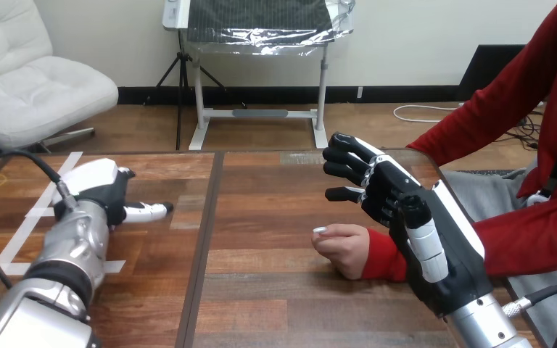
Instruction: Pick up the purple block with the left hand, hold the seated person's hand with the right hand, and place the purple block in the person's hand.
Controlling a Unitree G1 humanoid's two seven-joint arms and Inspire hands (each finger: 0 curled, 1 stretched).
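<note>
In the head view, the left hand hangs back-up over the surface's left side, its grip impossible to tell, while the right hand, loosely spread and empty, hovers just above the person's hand, which rests fisted on the surface.

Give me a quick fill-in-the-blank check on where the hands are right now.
The person's hand rests closed on the wooden ____. The sleeve at its wrist is ____. The robot's right hand, fingers relaxed, holds ____. The robot's left hand is apart from the person's hand, at the view's ____ side.
Missing words: table, red, nothing, left.
</note>
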